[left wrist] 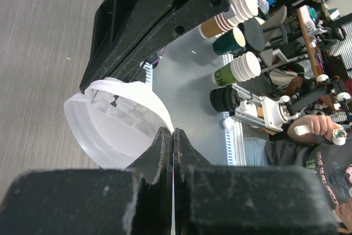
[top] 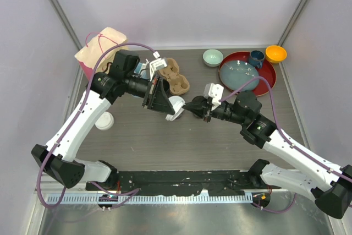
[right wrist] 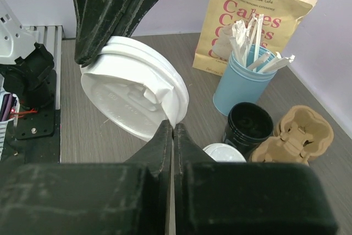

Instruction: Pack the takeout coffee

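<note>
Two sets of jaws pinch one white lid at opposite rims, tilted on edge in the air over the middle of the desk: the left jaws are closed on its upper rim and the right jaws are closed on its lower rim. I judge this as a hand-over on the way to capping. One side must let go, and the other must then turn the lid flat, centre it over the open black cup and press it down evenly. That cup stands uncapped and looks empty, toward the back edge just beside the cardboard carrier, whose wells hold nothing yet. Another white lid top shows just beside the cup. The light-blue cup holds white utensils. At the back right corner the red tray carries a dark-blue mug. The paper bag at the back left corner hides its contents.
</note>
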### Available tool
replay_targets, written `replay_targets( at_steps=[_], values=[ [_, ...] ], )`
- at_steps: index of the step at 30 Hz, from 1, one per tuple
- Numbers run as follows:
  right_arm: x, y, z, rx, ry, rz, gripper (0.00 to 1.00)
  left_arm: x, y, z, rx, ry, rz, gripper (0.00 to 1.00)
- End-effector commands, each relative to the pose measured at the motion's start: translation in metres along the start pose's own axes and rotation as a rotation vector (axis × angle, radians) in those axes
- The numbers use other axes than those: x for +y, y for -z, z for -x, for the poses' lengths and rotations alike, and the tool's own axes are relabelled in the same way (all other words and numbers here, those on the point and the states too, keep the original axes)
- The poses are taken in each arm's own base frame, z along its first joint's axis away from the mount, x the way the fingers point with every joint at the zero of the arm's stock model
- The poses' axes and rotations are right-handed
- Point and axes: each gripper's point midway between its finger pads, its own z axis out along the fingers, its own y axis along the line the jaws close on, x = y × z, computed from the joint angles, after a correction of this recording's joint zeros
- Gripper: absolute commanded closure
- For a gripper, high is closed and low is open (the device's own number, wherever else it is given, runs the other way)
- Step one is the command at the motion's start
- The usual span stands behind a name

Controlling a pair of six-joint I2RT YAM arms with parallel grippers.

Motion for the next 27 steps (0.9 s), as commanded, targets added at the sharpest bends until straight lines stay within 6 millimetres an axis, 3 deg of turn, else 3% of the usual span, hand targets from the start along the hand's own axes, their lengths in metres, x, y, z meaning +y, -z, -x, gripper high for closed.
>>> replay_targets(
  at_steps=[1, 3, 4, 7, 13, 22, 27],
  values=[
    [-0.010, 0.006, 0.031, -0.053, 0.022, -0.061, 0.99, 0.004, 0.004, 0.005, -0.022, -0.044, 0.051, 1.00],
    [-0.017, 0.009, 0.023, 0.001, -0.005, -0.109, 0.99, 0.012, 0.006, 0.008, -0.030, -0.050, 0.094, 0.92],
    [-0.020, 0.009, 0.018, 0.026, -0.017, -0.125, 0.99, 0.022, 0.008, 0.012, -0.039, -0.057, 0.149, 0.78],
    [-0.029, 0.014, -0.001, 0.126, -0.062, -0.188, 0.99, 0.044, 0.013, 0.015, -0.045, -0.084, 0.264, 0.59],
    [-0.044, 0.023, -0.027, 0.266, -0.154, -0.306, 0.99, 0.070, 0.020, 0.012, -0.045, -0.104, 0.400, 0.37],
    [-0.081, 0.051, -0.058, 0.519, -0.290, -0.591, 0.99, 0.118, 0.049, 0.019, -0.043, -0.183, 0.703, 0.23],
    [-0.095, 0.068, -0.056, 0.574, -0.340, -0.678, 0.99, 0.144, 0.066, 0.015, -0.041, -0.251, 0.849, 0.22]
  ],
)
